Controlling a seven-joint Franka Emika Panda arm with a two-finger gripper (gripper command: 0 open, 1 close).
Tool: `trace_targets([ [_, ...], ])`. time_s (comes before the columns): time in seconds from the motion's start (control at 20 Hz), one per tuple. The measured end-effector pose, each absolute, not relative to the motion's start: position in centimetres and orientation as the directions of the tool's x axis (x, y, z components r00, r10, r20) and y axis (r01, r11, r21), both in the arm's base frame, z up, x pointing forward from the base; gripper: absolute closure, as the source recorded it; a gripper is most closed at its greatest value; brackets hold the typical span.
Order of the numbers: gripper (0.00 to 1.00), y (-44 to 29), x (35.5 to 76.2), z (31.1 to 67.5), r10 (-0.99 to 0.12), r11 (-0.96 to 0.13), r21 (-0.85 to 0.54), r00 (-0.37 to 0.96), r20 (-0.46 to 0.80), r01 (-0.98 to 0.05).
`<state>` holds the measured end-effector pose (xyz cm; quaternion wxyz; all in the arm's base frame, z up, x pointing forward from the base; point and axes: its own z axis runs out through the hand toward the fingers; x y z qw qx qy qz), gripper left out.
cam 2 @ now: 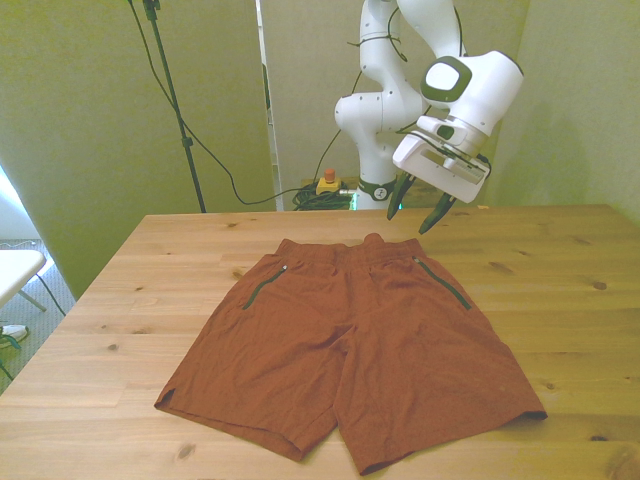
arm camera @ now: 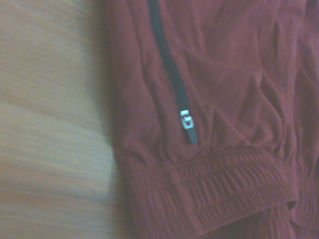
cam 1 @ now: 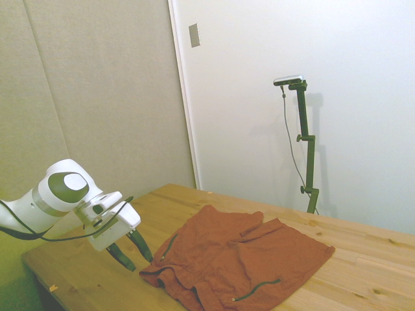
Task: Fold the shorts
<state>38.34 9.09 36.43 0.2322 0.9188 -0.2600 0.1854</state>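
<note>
The rust-orange shorts [cam 2: 350, 345] lie spread flat on the wooden table [cam 2: 150, 290], waistband toward the far edge, legs toward the near edge. Dark green zip lines run down both pockets. In the side view the shorts [cam 1: 240, 256] are wrinkled. My gripper [cam 2: 418, 210] hangs tilted above the table just beyond the waistband's corner on the front view's right, open, with nothing between its fingers. From the side, the gripper [cam 1: 133, 249] sits just off the shorts' waistband edge. The wrist view shows the elastic waistband [arm camera: 214, 184] and a pocket zip [arm camera: 172, 74] close up.
Bare wood [cam 2: 570, 290] surrounds the shorts on every side. A red button box [cam 2: 326, 183] and cables lie behind the table's far edge. A white surface [cam 2: 15, 268] stands off the front view's left edge.
</note>
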Motion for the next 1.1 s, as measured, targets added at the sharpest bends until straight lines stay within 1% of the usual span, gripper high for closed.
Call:
trace_targets([
  [0.2, 0.0, 10.5, 37.6, 35.6, -0.34, -0.788, 0.33, 0.813, 0.472, -0.521],
  [0.45, 0.0, 10.2, 37.6, 34.8, -0.322, -0.784, 0.344, 0.813, 0.485, -0.516],
  [0.6, 0.0, 9.6, 38.1, 34.1, -0.323, -0.794, 0.327, 0.811, 0.487, -0.512],
  [0.65, 1.0, 9.4, 38.2, 33.7, -0.327, -0.793, 0.327, 0.812, 0.483, -0.514],
  [1.1, 1.0, 7.7, 39.4, 33.1, -0.35, -0.778, 0.306, 0.783, 0.515, -0.549],
])
